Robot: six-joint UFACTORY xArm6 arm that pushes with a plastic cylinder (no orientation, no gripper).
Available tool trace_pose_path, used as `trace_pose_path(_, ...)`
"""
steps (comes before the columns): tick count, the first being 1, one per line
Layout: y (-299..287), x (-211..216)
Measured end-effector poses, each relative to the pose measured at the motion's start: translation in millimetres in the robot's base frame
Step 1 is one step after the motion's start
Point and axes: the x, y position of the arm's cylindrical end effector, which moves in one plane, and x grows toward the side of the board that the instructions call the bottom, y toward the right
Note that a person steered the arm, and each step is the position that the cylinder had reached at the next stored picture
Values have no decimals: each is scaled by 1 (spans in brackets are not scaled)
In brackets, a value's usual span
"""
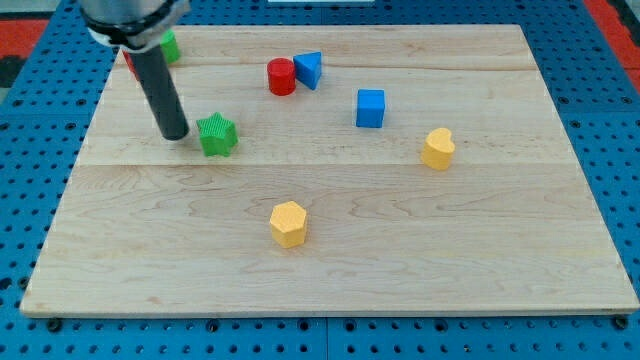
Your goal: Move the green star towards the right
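The green star [217,135] lies on the wooden board [330,260] in the view's upper left part. My tip [175,134] rests on the board just left of the star, a small gap apart from it. The dark rod rises from the tip toward the view's top left.
A red cylinder [281,77] and a blue triangle [309,69] touch near the top middle. A blue cube [370,108] lies right of them. A yellow block [437,148] is at the right, a yellow hexagon [288,224] at lower middle. Another green block [169,46] is partly hidden behind the rod.
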Motion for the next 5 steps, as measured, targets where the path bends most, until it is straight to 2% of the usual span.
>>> trace_pose_path(1, 63, 0)
trace_pose_path(3, 87, -25)
trace_pose_path(5, 132, 39)
